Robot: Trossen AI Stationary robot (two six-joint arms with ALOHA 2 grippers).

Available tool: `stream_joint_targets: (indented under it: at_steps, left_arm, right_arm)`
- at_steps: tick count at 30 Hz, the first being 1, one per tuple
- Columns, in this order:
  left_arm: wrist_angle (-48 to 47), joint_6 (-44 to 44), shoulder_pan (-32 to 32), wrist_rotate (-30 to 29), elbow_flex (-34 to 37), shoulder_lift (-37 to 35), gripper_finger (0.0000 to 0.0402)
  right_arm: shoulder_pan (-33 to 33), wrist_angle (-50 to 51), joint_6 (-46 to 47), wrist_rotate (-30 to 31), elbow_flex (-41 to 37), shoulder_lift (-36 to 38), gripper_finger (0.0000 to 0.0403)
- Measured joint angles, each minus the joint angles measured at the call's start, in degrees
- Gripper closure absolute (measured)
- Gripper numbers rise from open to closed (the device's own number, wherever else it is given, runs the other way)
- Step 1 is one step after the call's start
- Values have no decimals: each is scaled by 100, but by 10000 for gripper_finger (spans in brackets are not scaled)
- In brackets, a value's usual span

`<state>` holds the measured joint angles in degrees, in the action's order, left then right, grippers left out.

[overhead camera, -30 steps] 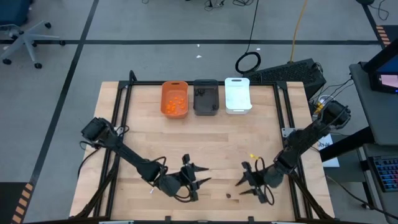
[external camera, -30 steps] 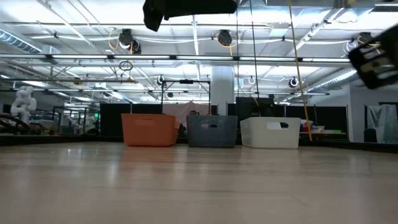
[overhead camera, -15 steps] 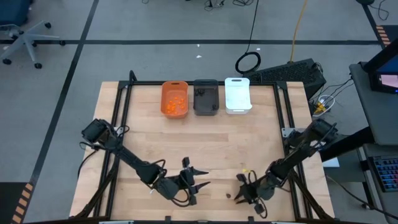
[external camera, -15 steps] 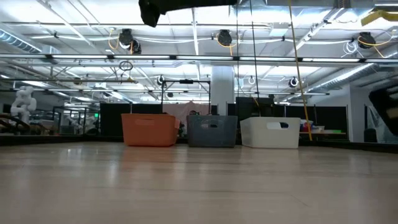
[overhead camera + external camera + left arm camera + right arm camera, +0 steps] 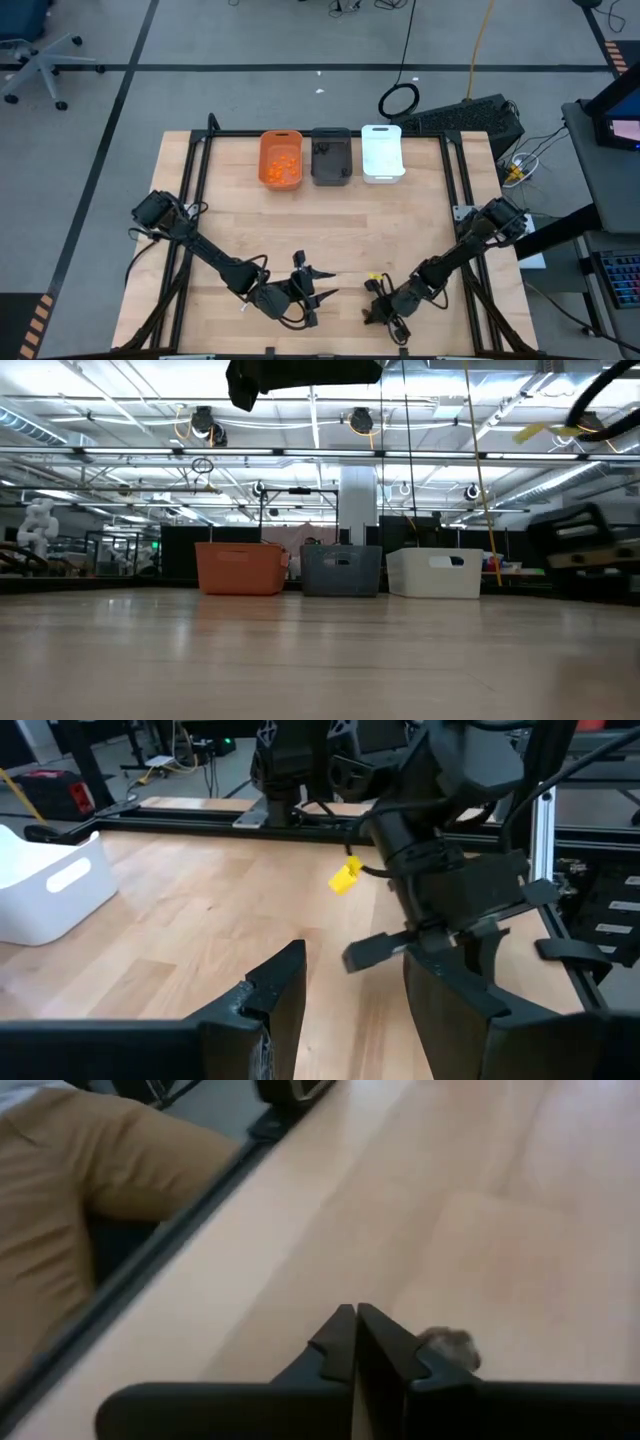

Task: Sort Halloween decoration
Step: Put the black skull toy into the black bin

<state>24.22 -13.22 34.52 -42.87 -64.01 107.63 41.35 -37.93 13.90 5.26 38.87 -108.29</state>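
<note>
**Right claw snapped shut, lump still on the wood beside it**

Running the sort from my desk. The right gripper (image 5: 356, 1330) is down at the near edge of the tabletop, a bit right of centre, and its fingers are pressed fully together with nothing between them that I can see. The dark brown lump (image 5: 448, 1346) sits on the wood just beside one fingertip, off to the side of the closing line, not inside it. Looks to me like a miss, though I can't rule out contact on the hidden side. It's a roundish blob with no real long axis, so jaw angle shouldn't matter. What the next move turns on is shifting sideways toward the lump before closing.

The left gripper (image 5: 308, 285) waits near the same edge, left of centre, fingers apart and empty; the right is clearly the closer arm.

Orange bin (image 5: 280, 158), dark grey bin (image 5: 331, 156) and white bin (image 5: 381, 152) line the far edge. The orange pieces (image 5: 281, 165) are in the orange one.
</note>
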Motion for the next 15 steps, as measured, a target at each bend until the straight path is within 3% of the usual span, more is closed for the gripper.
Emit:
stream_joint_targets:
  at_steps: [9, 15]
  left_arm:
    - [-36, -151, -82, -17, -7, 257, 233]
    - [-35, -667, -281, -50, -7, 702, 233]
  right_arm:
    - [-608, -407, -807, 94, -9, -18, 402]
    - [-580, -504, -847, 64, -11, 147, 402]
